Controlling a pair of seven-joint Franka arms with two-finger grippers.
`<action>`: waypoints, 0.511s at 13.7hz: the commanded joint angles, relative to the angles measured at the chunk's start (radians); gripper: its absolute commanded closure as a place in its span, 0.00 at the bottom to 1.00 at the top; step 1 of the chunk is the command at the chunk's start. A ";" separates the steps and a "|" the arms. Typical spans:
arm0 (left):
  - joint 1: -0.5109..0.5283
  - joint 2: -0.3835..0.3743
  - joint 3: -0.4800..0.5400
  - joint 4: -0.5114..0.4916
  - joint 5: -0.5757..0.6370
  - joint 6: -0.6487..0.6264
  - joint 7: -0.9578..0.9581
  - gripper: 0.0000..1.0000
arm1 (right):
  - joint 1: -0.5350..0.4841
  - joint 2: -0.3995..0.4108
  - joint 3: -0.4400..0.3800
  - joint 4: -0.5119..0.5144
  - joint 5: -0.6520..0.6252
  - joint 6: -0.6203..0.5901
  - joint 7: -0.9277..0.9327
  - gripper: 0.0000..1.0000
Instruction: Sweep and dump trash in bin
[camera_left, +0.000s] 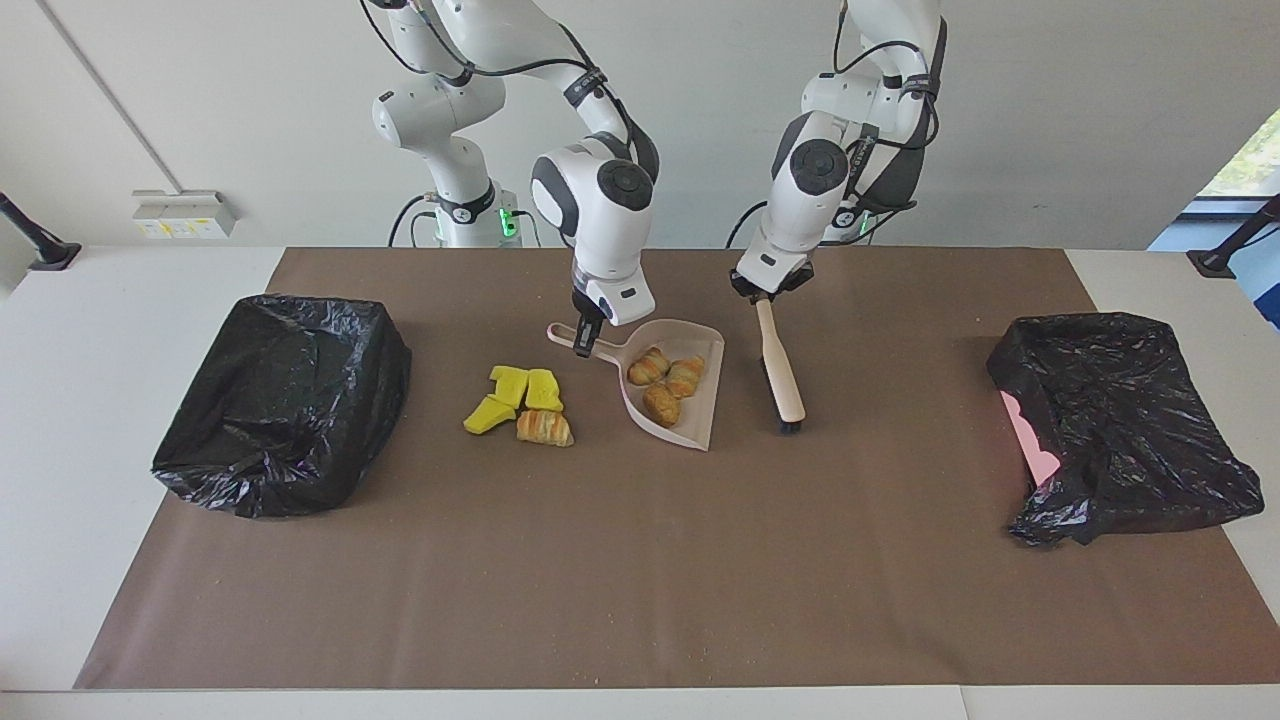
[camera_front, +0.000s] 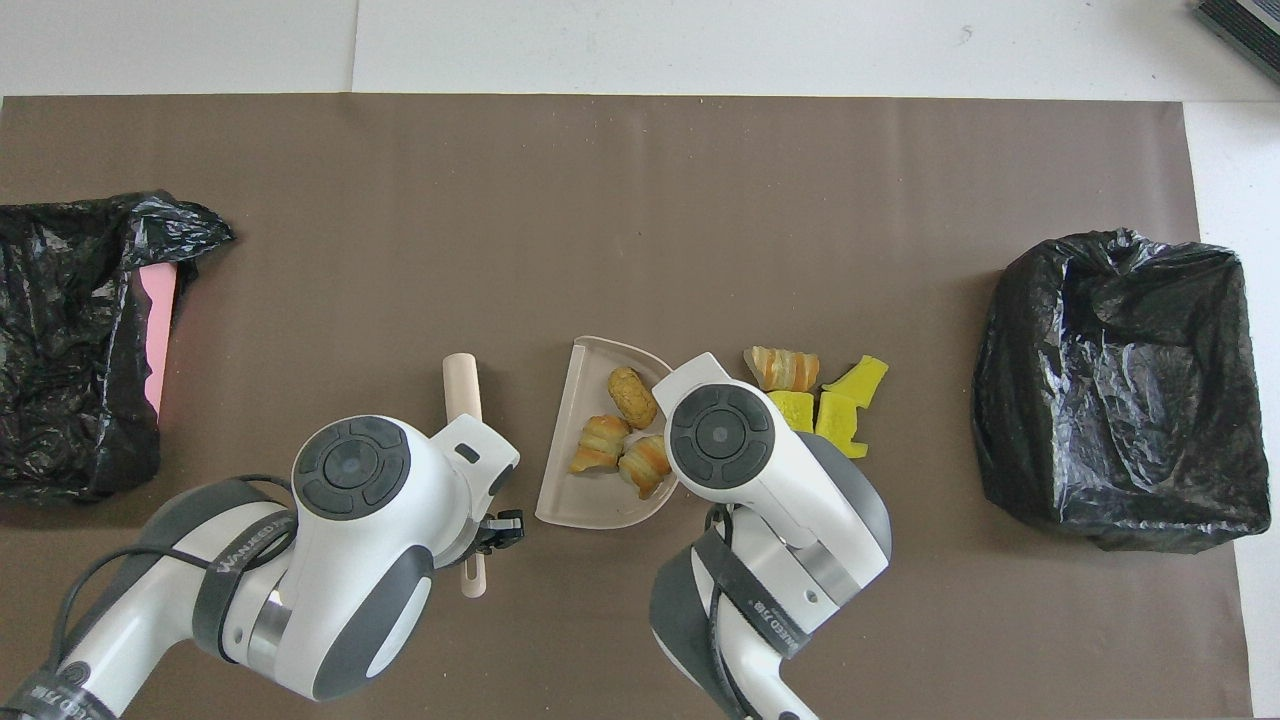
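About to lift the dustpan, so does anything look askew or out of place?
Yes: the bin at the left arm's end has a sagging bag, its pink wall bare. One pastry and three yellow chunks remain beside the dustpan, unswept.

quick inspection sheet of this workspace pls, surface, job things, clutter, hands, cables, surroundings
surface: brown mat over a white table, speckled with fine crumbs.
job's things: three pastry pieces lie in the pink dustpan; one pastry piece and three yellow chunks lie on the mat beside it, toward the right arm's end; brush in the left hand beside the dustpan; one black-lined bin at the right arm's end, another at the left arm's end.
clutter: nothing seen.
hands: right hand at the dustpan's handle; left hand at the brush's handle.
cables: black cables run along both arms.
surroundings: white wall, wall box.
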 joint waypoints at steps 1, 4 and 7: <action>-0.002 -0.034 -0.002 -0.033 -0.010 0.028 -0.016 1.00 | -0.032 -0.042 0.006 0.020 -0.018 -0.029 0.015 1.00; -0.004 -0.041 -0.008 -0.035 -0.010 0.032 -0.035 1.00 | -0.103 -0.028 0.006 0.094 -0.001 -0.039 -0.032 1.00; -0.053 -0.082 -0.010 -0.099 -0.010 0.109 -0.110 1.00 | -0.186 -0.091 0.004 0.116 0.008 -0.104 -0.109 1.00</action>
